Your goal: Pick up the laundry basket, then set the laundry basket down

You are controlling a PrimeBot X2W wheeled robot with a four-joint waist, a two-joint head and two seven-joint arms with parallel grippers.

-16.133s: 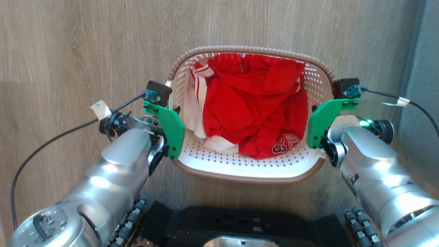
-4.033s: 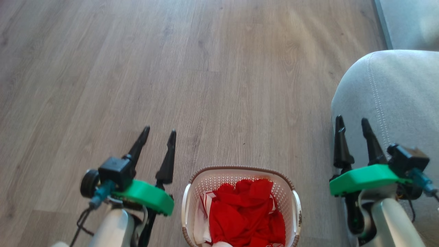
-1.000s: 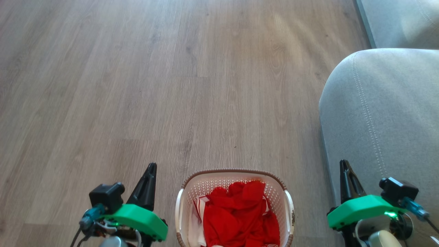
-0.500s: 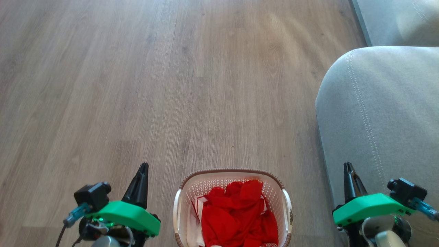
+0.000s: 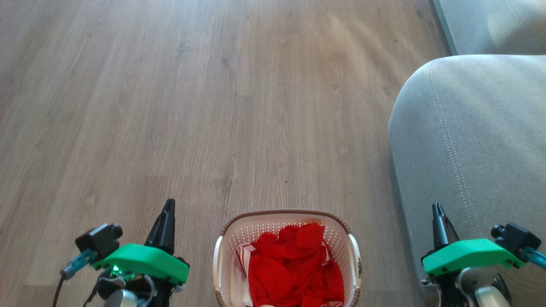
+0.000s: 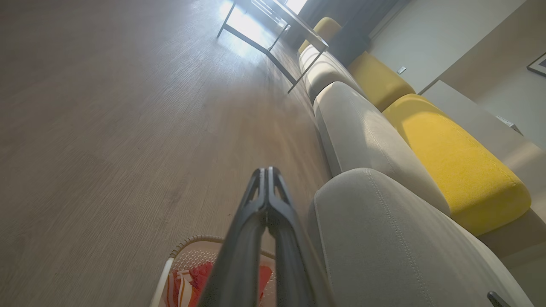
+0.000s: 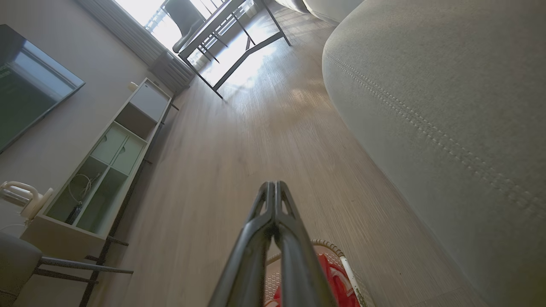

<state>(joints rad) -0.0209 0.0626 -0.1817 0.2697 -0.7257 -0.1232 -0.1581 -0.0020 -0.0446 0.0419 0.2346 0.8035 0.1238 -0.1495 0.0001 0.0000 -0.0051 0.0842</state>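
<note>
The laundry basket (image 5: 249, 231) sits on the floor (image 5: 256, 106) between the left hand (image 5: 169, 204) and right hand (image 5: 436, 209), both pinched together.

Perforated plastic laundry basket (image 5: 256, 232), soft red cloth (image 5: 294, 268) inside; matt wood-grain floor (image 5: 213, 106); sofa (image 5: 469, 140) probably brushed grey fabric.

Left tool (image 5: 169, 205): jaws pressed together, empty, pointing forward. Right tool (image 5: 437, 211): same pose, jaws together, empty, well apart from left.
</note>
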